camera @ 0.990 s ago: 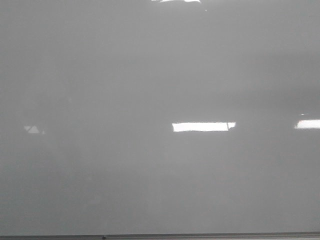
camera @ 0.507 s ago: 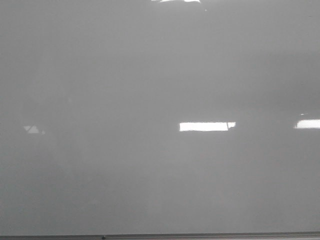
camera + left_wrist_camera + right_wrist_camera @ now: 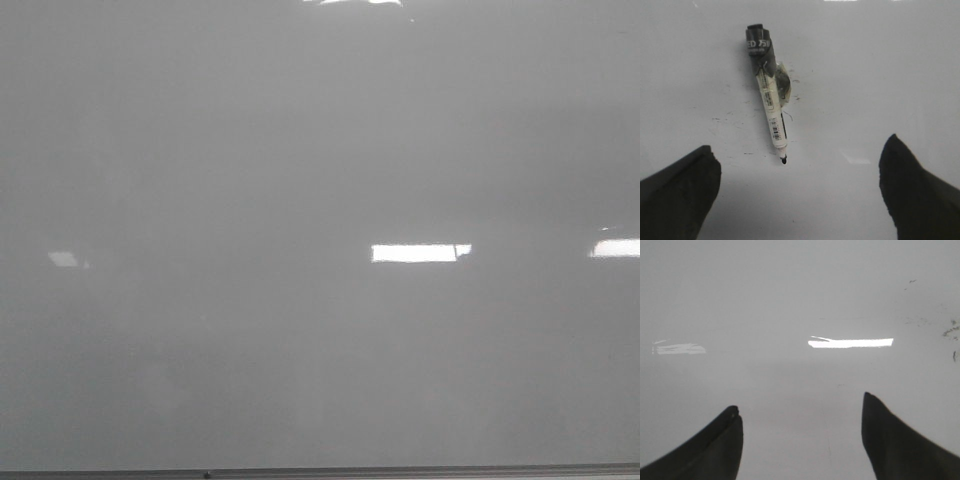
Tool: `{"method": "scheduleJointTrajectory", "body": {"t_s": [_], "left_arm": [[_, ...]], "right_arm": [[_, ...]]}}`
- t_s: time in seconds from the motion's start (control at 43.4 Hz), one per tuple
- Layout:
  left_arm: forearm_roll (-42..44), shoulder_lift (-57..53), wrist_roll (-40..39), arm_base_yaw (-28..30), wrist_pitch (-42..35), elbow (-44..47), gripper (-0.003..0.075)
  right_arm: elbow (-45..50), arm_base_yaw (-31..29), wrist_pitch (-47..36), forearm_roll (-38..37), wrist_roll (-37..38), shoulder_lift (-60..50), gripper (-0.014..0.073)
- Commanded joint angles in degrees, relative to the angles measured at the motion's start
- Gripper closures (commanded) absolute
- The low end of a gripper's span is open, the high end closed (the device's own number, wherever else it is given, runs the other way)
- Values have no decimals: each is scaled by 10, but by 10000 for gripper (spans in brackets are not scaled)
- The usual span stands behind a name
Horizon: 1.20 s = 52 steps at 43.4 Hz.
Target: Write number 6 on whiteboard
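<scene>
The whiteboard (image 3: pixel 300 150) fills the front view, glossy grey with bright light reflections; no number 6 shows on it. In the left wrist view a white marker (image 3: pixel 771 112) with a black cap end and an uncapped black tip lies on the board (image 3: pixel 880 75). My left gripper (image 3: pixel 797 150) is open and empty, its dark fingers (image 3: pixel 680 195) wide apart, the marker tip just beyond the gap. My right gripper (image 3: pixel 800 407) is open and empty over bare board (image 3: pixel 790 290). Neither gripper shows in the front view.
A thin grey frame (image 3: pixel 320 472) runs along the board's bottom edge in the front view. Faint black smudges (image 3: pixel 950 332) mark the board in the right wrist view, and small ink specks (image 3: pixel 747 153) lie near the marker.
In the front view the bright central reflection has shortened from its left end and the small left reflection has dimmed. Nothing else has visibly moved.
</scene>
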Motion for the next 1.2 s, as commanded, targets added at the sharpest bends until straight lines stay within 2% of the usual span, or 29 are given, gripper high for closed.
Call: {"method": "scheduleJointTrajectory", "body": {"t_s": [0.0,0.161,0.345,0.553,0.645,0.852,1.105,1.174], "left_arm": [[-7,54,-7,9,-72,-28,103],[-11,138,-16,27,-128,-28,103],[-11,216,-16,27,-226,-28,103],[-12,271,-16,27,-286,-29,106],[-12,290,-16,27,-315,-29,144],[-12,302,-16,27,-321,-29,316],[-12,302,-16,27,-321,-29,659],[-12,301,-16,27,-312,-29,713]], "right_arm": [[-17,-3,-44,-5,0,10,67],[-17,-3,-44,-5,0,10,67],[-17,-3,-44,-5,0,10,67],[-17,-3,-44,-5,0,10,67],[-17,-3,-44,-5,0,10,67],[-17,-3,-44,-5,0,10,67],[-17,-3,-44,-5,0,10,67],[-17,-3,-44,-5,0,10,67]]}}
